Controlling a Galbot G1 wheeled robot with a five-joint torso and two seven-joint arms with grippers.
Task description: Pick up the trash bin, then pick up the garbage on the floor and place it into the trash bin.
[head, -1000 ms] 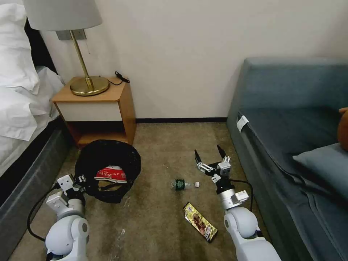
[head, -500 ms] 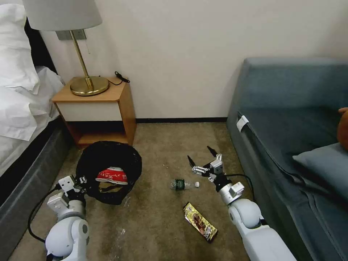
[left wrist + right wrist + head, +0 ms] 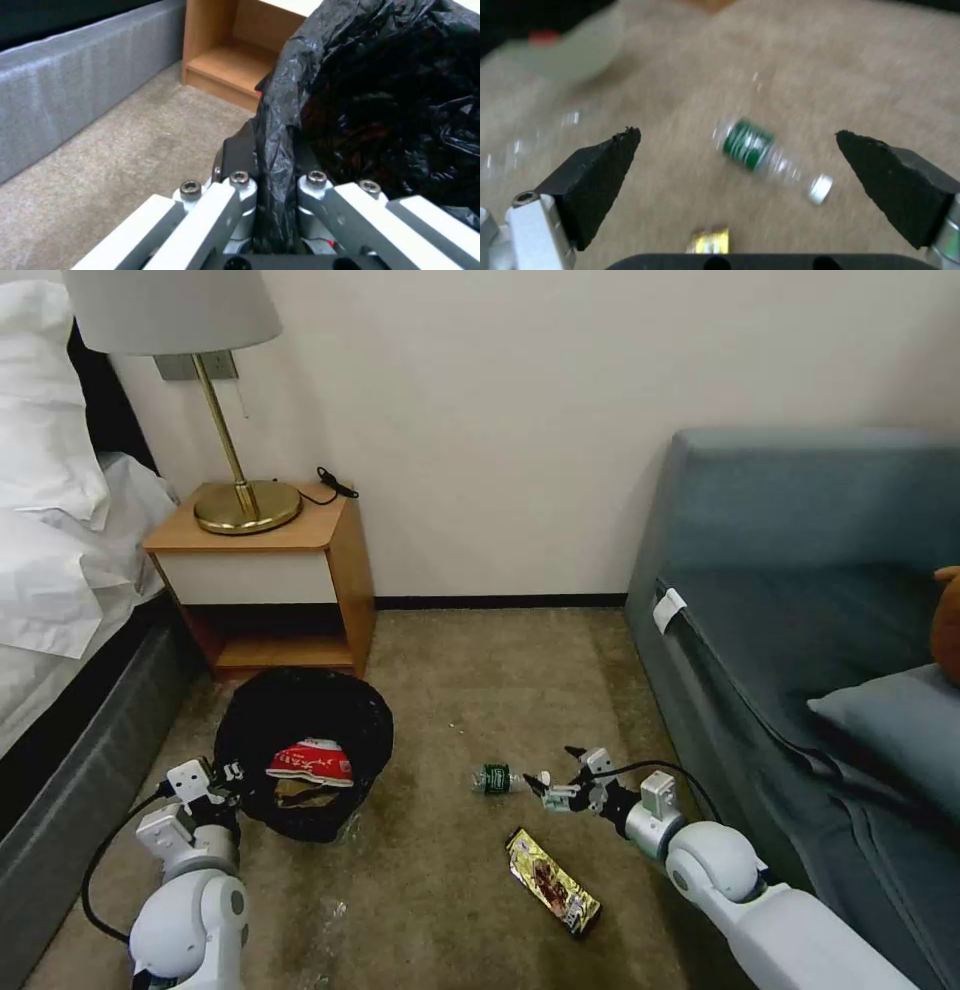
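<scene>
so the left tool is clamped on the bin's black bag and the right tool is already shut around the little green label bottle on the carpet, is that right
Not quite. The right tool is open, not shut: in the right wrist view its fingers stand wide apart on either side of the bottle, which lies untouched on the carpet. The left tool is clamped on the bin's black bag, as you said.

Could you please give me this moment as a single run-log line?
left gripper: shut on trash bin rim | right gripper: open, lowering toward bottle | wrapper: on floor
</scene>
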